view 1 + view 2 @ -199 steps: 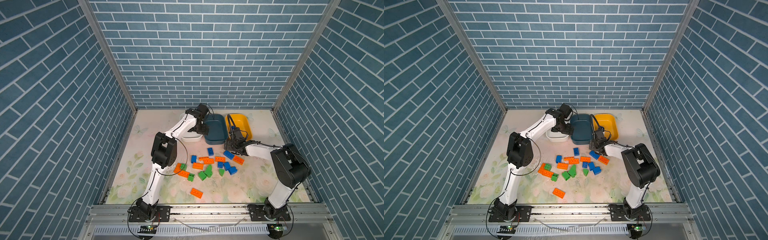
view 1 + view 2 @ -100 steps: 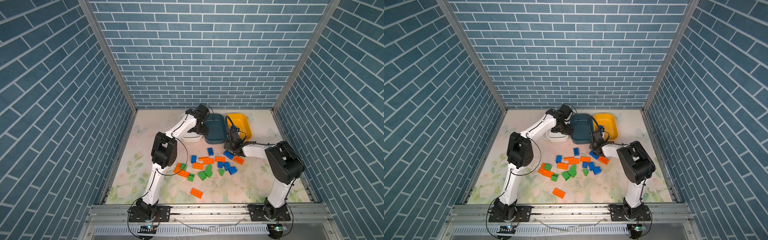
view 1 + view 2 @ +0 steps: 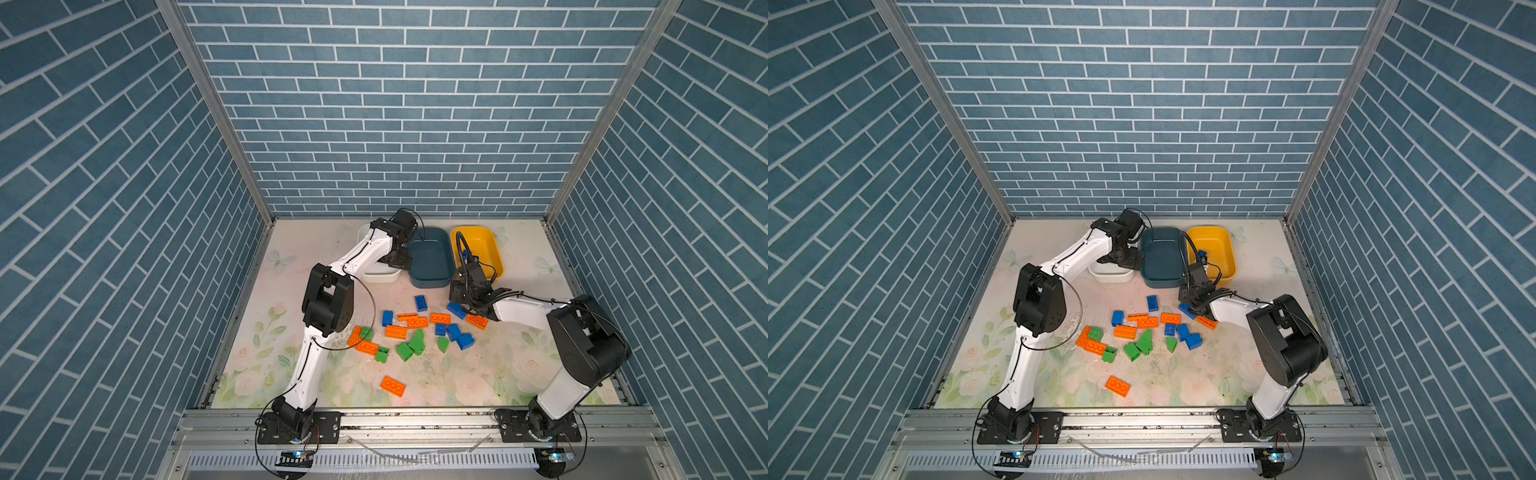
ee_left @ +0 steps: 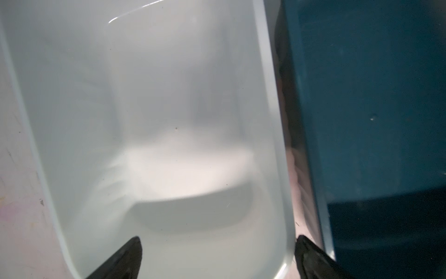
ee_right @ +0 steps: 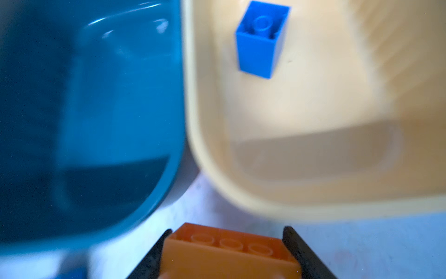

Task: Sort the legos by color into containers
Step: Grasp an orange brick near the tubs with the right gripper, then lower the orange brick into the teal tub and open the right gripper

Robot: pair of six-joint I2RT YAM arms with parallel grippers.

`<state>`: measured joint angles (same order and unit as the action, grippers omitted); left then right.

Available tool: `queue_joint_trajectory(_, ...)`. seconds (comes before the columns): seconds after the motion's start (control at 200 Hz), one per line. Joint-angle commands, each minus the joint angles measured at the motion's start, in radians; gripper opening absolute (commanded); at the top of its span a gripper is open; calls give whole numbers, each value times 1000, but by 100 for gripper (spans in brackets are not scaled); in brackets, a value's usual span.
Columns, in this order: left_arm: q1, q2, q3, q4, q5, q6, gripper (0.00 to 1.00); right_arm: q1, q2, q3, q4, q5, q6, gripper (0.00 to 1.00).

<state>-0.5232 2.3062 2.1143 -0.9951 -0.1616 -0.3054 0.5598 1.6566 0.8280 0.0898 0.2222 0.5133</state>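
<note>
Right tool (image 5: 228, 241) is pinching a flat orange studded plastic brick (image 5: 229, 258), its dark fingers pressing against both sides. It is sitting low over the floral table (image 3: 478, 382), just short of the dark teal plastic tub (image 5: 177, 96) and the yellow plastic tub (image 5: 212, 169). One chunky blue block (image 5: 261, 41) is already lying in yellow, so orange probably belongs elsewhere. Left tool (image 4: 218, 252) is hanging wide open and empty over the white plastic tub (image 4: 270, 120). Loose legos (image 3: 417, 322) are lying scattered mid-table. That brick is looking light, rigid and slick, so a square pinch across its flat side walls, not the studs, should be holding it.
</note>
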Motion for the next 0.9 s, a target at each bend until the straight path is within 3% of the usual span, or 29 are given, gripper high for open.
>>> queue_joint_trajectory(0.0, 16, 18, -5, -28, -44, 3, 99, 8, -94, -49, 6, -190, -136, 51)
queue_joint_trajectory(0.185, 21, 10, 30, -40, -5, 14, 99, 5, -127, 56, -68, -370, -239, 52)
queue_joint_trajectory(0.32, 20, -46, -21, 24, 120, 15, 99, 2, -29, 223, -134, -366, -247, 52)
queue_joint_trajectory(0.61, 22, -54, -86, 60, 215, -30, 99, -21, 289, 597, -361, -316, -249, 52)
queue_joint_trajectory(0.73, 22, -62, -108, 99, 300, -41, 99, -26, 359, 673, -381, -326, -220, 53)
queue_joint_trajectory(0.895, 22, -67, -111, 109, 307, -52, 99, -28, 399, 710, -383, -330, -181, 60)
